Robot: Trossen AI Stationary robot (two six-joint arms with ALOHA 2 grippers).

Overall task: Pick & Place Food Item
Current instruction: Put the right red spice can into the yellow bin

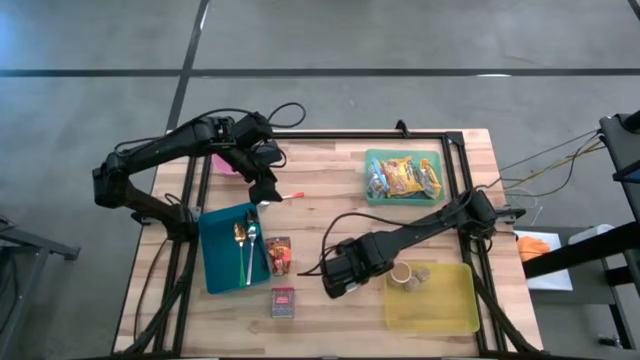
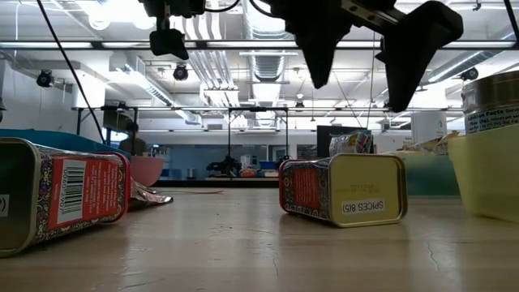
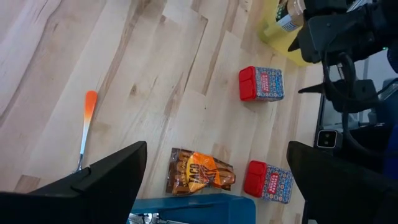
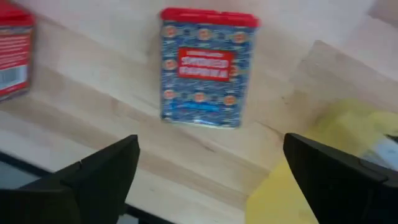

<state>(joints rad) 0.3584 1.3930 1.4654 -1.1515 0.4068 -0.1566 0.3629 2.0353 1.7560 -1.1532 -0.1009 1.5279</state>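
Two red-lidded, blue-patterned spice tins lie on their sides on the wooden table. One tin (image 4: 208, 68) (image 2: 345, 188) lies just below my right gripper (image 2: 361, 77) (image 1: 338, 283), which hangs open above it, fingers pointing down and touching nothing. The other tin (image 1: 283, 303) (image 2: 57, 195) lies near the table's front edge. An orange snack bag (image 1: 278, 255) (image 3: 199, 174) lies flat beside the blue tray (image 1: 222, 268). My left gripper (image 1: 268, 192) waits open, above the table beyond the tray's far edge.
The blue tray holds two spoons (image 1: 245, 245). A yellow bin (image 1: 440, 310) at the front right holds round cans. A green bin (image 1: 403, 177) at the far right holds snack packets. An orange-tipped utensil (image 3: 87, 121) lies near my left gripper. A pink bowl (image 1: 225, 163) sits under the left arm.
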